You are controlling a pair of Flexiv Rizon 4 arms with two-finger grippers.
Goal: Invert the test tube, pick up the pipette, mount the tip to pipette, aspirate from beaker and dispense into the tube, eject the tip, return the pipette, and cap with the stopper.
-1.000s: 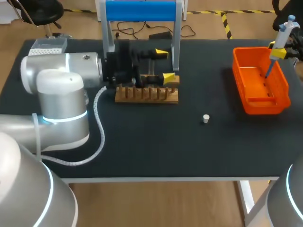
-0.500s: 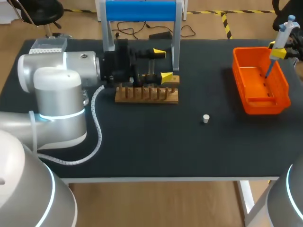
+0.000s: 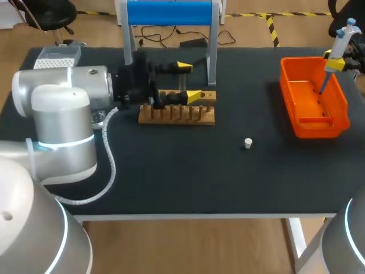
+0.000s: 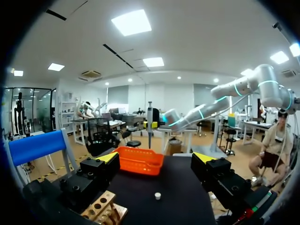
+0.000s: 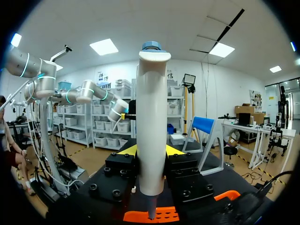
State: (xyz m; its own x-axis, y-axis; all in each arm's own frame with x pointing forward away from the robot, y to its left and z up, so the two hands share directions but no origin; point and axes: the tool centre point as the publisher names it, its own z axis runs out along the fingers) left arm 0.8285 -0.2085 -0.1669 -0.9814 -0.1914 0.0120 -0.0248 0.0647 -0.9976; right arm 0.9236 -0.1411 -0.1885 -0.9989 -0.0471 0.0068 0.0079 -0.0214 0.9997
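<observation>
My left gripper point(image 3: 189, 80) hangs open over the back of the wooden tube rack point(image 3: 177, 113), nothing between its fingers. In the left wrist view the gripper point(image 4: 157, 159) faces across the table, with the rack point(image 4: 105, 211) just under one finger. I cannot make out a test tube in either view. A small white stopper point(image 3: 247, 142) lies loose on the dark table, also ahead of the left gripper point(image 4: 158, 196). My right gripper point(image 3: 335, 64) is shut on the upright pipette point(image 3: 341, 40) above the orange bin point(image 3: 312, 120). In the right wrist view the pipette point(image 5: 151, 126) stands between the fingers point(image 5: 129, 150).
A blue-topped stand point(image 3: 170, 12) rises behind the rack. A clear tip box point(image 3: 57, 54) sits at the table's back left, behind my left arm. The orange bin point(image 4: 140, 160) occupies the far right. A glass beaker partly shows under my left wrist.
My left arm has drawn back to the left, taking its open gripper a little leftward over the rack. The right arm and pipette have not moved.
</observation>
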